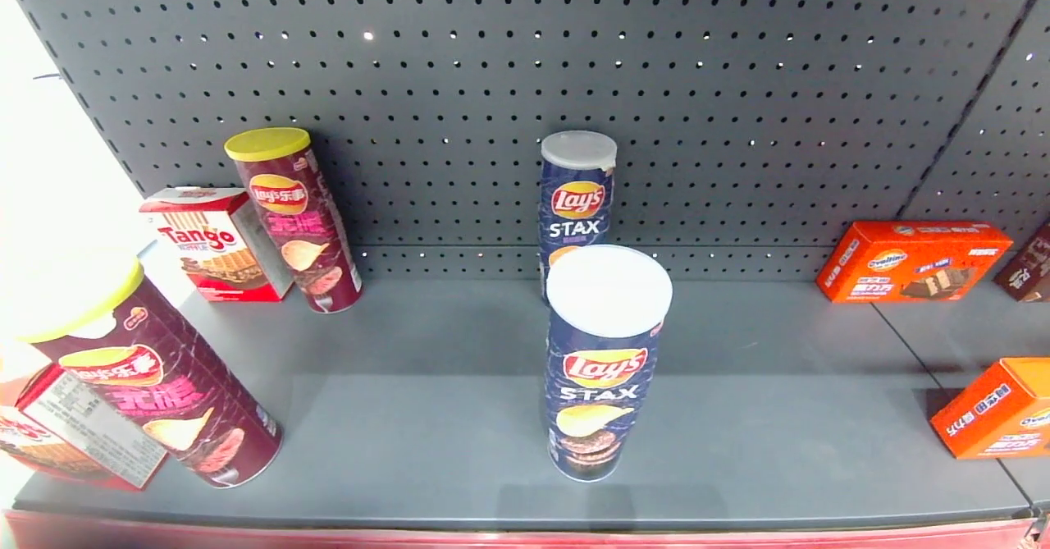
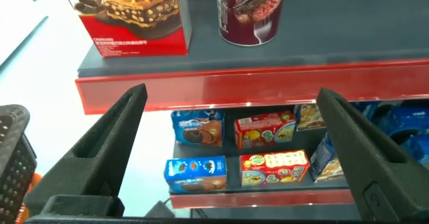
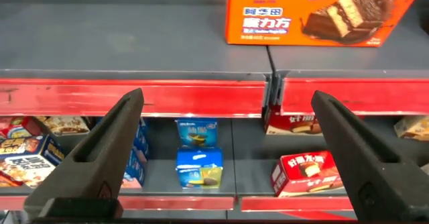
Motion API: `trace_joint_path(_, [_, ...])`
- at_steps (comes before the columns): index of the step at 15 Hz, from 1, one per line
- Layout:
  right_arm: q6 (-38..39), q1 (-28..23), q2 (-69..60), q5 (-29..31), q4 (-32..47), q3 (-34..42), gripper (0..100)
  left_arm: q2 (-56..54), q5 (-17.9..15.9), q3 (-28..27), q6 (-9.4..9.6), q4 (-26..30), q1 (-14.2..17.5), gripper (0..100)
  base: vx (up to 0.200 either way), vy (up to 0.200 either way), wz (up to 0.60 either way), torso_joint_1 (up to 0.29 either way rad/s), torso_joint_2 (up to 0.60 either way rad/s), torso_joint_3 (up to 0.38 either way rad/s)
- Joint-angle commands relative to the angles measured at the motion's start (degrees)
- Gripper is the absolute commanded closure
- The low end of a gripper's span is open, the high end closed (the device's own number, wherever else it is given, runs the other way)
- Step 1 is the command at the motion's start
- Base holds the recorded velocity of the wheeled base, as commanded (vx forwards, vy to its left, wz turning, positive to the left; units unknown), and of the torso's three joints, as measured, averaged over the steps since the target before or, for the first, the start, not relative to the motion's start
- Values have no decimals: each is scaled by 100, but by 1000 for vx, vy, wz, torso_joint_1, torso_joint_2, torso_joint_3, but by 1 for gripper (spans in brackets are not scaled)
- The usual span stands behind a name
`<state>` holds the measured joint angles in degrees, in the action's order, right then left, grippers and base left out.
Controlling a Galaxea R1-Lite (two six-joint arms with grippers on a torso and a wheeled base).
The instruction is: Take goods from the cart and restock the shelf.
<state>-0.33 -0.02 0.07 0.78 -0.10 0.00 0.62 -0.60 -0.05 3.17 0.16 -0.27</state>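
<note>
Two navy chip cans stand on the grey shelf [image 1: 779, 418]: one near the front [image 1: 603, 360], one behind it by the pegboard [image 1: 576, 196]. Maroon chip cans with yellow lids stand at the back left [image 1: 294, 217] and front left [image 1: 148, 377]. My left gripper [image 2: 228, 150] is open and holds nothing, below and in front of the shelf's red edge [image 2: 248, 83], under a wafer box [image 2: 134, 16] and a maroon can [image 2: 251, 13]. My right gripper [image 3: 228, 150] is open and holds nothing, before the red edge [image 3: 134, 96], below an orange box [image 3: 308, 13].
A wafer box [image 1: 215, 241] stands at the back left, another [image 1: 74, 434] at the front left. Orange boxes sit at the back right [image 1: 910, 258] and front right [image 1: 997, 408]. Lower shelves hold blue cookie boxes [image 2: 196, 174] and red boxes [image 3: 308, 174]. A black mesh basket [image 2: 13, 157] is beside the left gripper.
</note>
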Motion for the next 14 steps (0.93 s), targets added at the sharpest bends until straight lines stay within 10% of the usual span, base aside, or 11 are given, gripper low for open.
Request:
trace_joint_path(1, [-2, 2, 10, 1, 1, 0, 0, -1, 7, -4, -124, 2, 9, 0, 0, 0, 0, 0, 0, 0])
trace_joint_path(14, [-2, 2, 1, 1, -8, 0, 0, -1, 7, -4, -247, 2, 9, 0, -15, 0, 0, 1, 0, 1])
